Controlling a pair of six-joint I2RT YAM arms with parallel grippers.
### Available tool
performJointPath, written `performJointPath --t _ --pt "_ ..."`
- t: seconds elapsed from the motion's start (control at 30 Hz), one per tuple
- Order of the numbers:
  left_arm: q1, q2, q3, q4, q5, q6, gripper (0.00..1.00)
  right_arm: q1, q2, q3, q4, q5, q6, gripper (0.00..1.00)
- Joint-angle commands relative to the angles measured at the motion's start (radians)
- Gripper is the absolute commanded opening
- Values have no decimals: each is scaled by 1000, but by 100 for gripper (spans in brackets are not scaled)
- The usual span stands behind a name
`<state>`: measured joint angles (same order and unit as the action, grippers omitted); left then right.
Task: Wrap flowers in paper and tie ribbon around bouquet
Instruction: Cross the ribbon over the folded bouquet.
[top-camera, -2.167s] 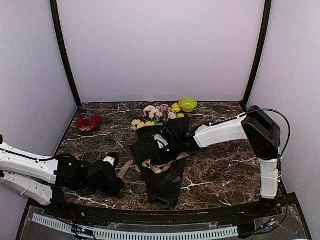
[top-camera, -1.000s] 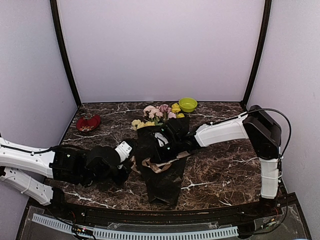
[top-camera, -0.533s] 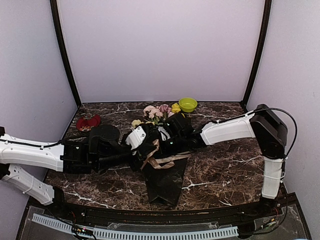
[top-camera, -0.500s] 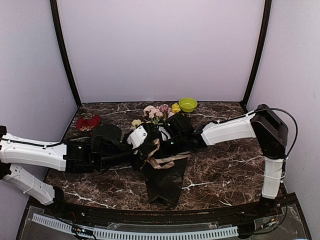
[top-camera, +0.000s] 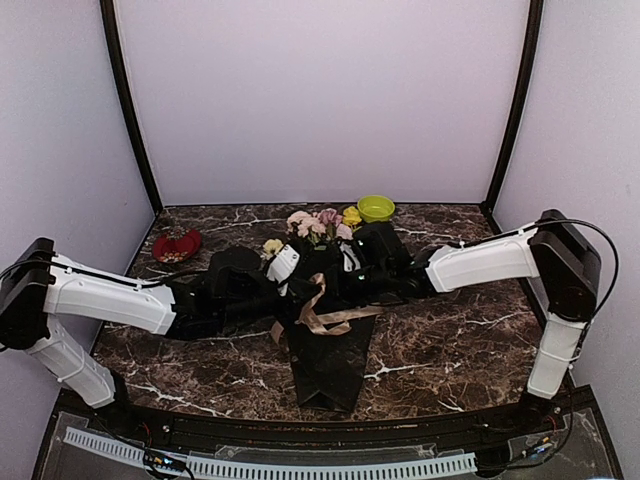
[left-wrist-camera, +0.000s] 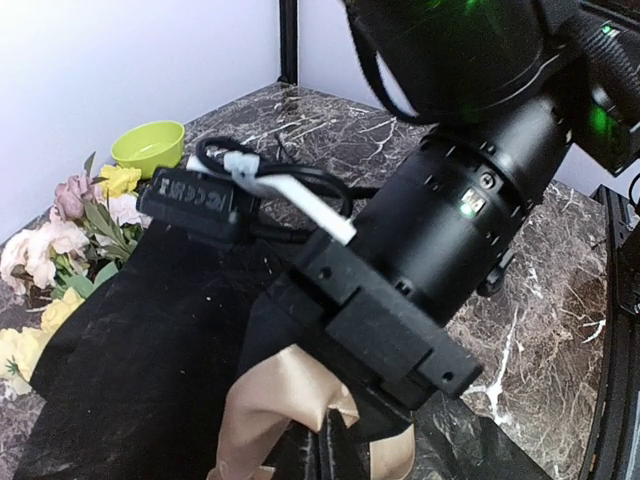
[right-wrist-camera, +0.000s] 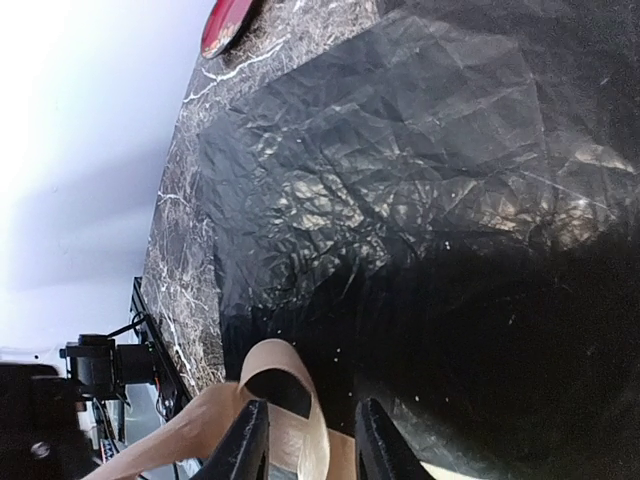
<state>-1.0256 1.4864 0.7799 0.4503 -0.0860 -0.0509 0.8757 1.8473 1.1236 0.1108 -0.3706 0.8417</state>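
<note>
At centre of dark marbled desk (top-camera: 450, 340): bouquet (top-camera: 325, 350) of pink and yellow flower heads in black crinkly paper cone, heads far. Flat beige ribbon (top-camera: 322, 318) looped over its waist. Left pincer (top-camera: 303, 285) clamped shut beside loop; hold unconfirmed. Right pincer (right-wrist-camera: 312, 415) partly parted at loop.

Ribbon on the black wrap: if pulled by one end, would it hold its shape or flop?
Likely floppy: the ribbon lies in loose loops and curls over the paper. Probably light for its length, being a thin, flat band. It may slide easily when tugged, since the paper looks glossy.
</note>
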Motion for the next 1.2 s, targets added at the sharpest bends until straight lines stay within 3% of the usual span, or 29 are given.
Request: performJointPath --t 0.0,0.1,0.37,0.53,0.77,1.17 --pt "16 34 -23 97 40 -90 0 -12 -52 -53 84 64 73 31" --pt "19 43 -19 104 44 -99 0 -22 -80 -93 105 76 73 31" --pt "27 40 -12 59 51 -93 0 -32 -245 -210 87 77 -130 27" --pt "27 45 -1 60 64 -105 0 -32 -351 -349 317 -46 -113 27" --pt "27 35 -4 82 103 -120 0 3 -314 -374 457 -95 -98 30" --pt "36 17 -37 152 142 -176 0 62 -215 -368 547 -81 -79 27"
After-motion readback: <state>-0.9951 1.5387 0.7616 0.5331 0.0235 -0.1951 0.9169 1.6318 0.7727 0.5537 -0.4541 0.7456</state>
